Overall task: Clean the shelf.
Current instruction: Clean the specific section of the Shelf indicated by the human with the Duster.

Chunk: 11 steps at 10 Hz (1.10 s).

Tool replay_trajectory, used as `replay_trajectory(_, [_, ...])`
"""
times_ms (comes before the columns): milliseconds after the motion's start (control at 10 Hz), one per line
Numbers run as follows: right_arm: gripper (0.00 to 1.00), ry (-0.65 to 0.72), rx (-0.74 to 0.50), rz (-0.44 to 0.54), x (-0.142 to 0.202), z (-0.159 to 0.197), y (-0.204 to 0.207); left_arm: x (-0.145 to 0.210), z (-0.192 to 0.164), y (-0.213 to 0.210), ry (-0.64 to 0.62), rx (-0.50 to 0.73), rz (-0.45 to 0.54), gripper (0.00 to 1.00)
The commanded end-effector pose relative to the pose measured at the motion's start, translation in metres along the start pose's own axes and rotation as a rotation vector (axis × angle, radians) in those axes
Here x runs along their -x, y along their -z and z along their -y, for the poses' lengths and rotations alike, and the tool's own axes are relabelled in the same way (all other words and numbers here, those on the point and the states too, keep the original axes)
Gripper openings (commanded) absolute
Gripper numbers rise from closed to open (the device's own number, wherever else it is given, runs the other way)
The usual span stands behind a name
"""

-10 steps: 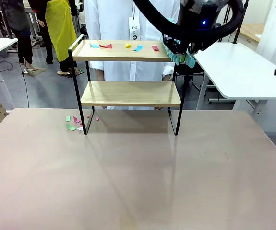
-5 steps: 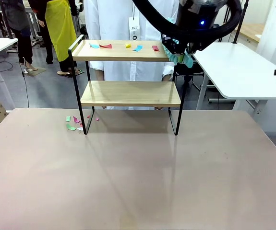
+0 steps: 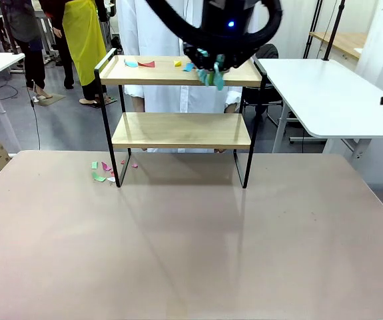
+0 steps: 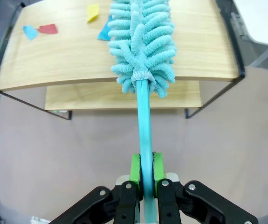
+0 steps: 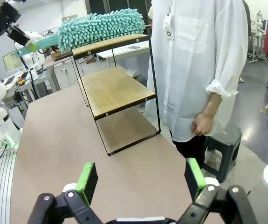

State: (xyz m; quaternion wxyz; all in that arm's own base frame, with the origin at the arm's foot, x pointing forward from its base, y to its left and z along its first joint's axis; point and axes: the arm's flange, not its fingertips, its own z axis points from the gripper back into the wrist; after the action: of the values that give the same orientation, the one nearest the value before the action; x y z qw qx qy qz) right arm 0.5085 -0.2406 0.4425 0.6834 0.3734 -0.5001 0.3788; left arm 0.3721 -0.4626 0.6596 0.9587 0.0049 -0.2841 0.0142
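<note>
The shelf (image 3: 178,130) stands at the far middle of the beige surface (image 3: 191,247), just before a person in a white coat (image 5: 194,56). The left fingers (image 4: 134,169) clamp the handle of a teal duster (image 4: 143,42). Its fluffy head lies on the top board, with coloured paper scraps (image 4: 45,29) to its left. The right fingers (image 5: 88,179) stand wide apart, holding nothing.
</note>
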Motion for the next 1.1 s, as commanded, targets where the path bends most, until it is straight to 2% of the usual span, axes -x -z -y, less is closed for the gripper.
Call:
replay_trajectory(0, [1.00, -0.005, -0.001, -0.004, -0.003, -0.001, 0.000, 0.013, -0.036, 0.002, 0.026, -0.052, 0.006, 0.13])
replay_trajectory(500, [1.00, -0.005, -0.001, -0.004, -0.003, -0.001, 0.000, 0.013, -0.091, 0.002, 0.124, -0.245, 0.050, 0.13])
replay_trajectory(800, [1.00, -0.005, -0.001, -0.004, -0.003, -0.001, 0.000, 0.012, -0.135, 0.010, 0.160, -0.445, 0.088, 0.13])
replay_trajectory(1000, [1.00, -0.005, -0.001, -0.004, -0.003, -0.001, 0.000, 0.016, -0.147, 0.010, 0.163, -0.553, 0.148, 0.13])
